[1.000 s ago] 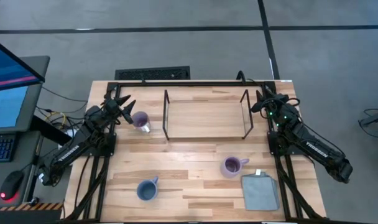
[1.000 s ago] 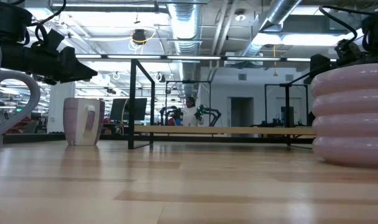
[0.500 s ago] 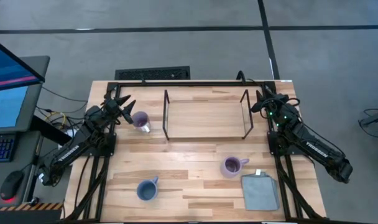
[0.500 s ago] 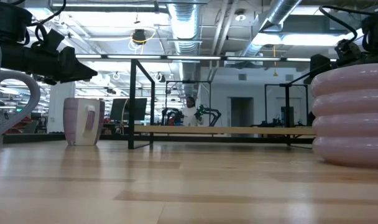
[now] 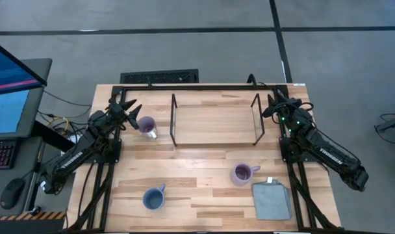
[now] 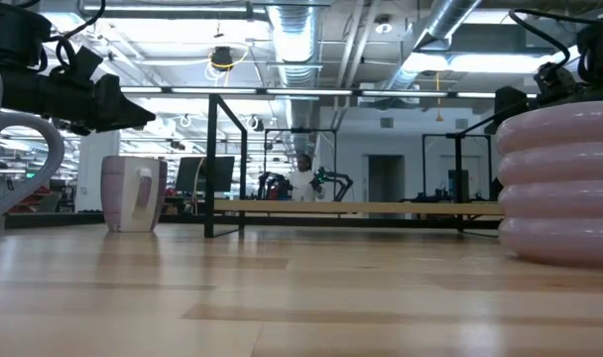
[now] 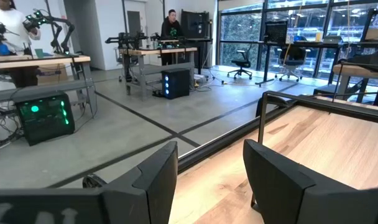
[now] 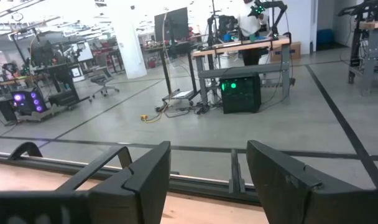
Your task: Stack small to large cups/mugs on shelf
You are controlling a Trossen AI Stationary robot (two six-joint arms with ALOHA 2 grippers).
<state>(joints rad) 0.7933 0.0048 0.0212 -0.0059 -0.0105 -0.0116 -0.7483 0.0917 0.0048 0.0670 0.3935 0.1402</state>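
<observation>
A light purple mug (image 5: 147, 126) stands upright on its base on the table at the far left, just left of the shelf; it also shows in the low view (image 6: 133, 193). A second light purple mug (image 5: 242, 173) stands near the table's right middle, and a blue mug (image 5: 152, 197) at the near left. The shelf (image 5: 214, 123), a light wooden board with black wire end frames, sits at the far middle with nothing on it. My left gripper (image 5: 128, 107) is open, above and just left of the far purple mug. My right gripper (image 5: 273, 103) is open, right of the shelf.
A grey folded cloth (image 5: 271, 200) lies at the table's near right corner, beside the second purple mug. A black frame bar (image 5: 204, 86) runs along the table's far edge. People and benches show in the room beyond.
</observation>
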